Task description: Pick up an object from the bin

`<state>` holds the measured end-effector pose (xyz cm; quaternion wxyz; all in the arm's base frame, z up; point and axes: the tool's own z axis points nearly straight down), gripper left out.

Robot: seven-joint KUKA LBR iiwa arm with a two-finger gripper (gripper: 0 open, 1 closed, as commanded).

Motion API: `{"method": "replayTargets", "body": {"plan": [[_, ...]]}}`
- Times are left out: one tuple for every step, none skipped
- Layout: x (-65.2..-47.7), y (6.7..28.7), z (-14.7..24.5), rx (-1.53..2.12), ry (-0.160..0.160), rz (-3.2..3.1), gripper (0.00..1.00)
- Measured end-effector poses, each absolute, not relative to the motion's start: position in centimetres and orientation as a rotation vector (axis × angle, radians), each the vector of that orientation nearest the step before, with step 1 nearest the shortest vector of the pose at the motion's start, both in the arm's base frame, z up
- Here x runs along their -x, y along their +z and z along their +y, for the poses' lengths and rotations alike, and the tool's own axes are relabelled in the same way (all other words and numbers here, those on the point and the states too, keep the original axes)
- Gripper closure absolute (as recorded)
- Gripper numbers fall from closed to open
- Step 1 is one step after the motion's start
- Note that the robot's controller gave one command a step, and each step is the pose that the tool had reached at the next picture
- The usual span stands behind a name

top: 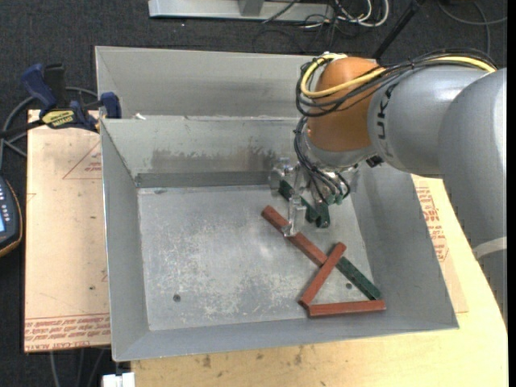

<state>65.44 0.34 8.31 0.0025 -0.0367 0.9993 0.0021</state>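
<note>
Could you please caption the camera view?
Gripper over one end of a red flat stick in a grey metal bin.

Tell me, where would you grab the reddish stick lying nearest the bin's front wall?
Best guess: grip the reddish stick at mid-length, coming straight down from above and pinching across its narrow width. It lies flat; its left end meets a slanted reddish stick, and a dark green stick ends near its right end.

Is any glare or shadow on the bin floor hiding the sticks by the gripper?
Camera view: a pale sheen on the bare floor of the bin, no hard glare; the red-brown sticks and the dark green stick stand out plainly; the gripper itself covers part of one red-brown stick.
</note>
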Motion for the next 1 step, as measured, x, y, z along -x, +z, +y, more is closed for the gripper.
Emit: {"method": "replayTargets", "body": {"plan": [[-62.47, 7.25, -3.64, -0.021, 0.004, 3.133, 0.00]]}}
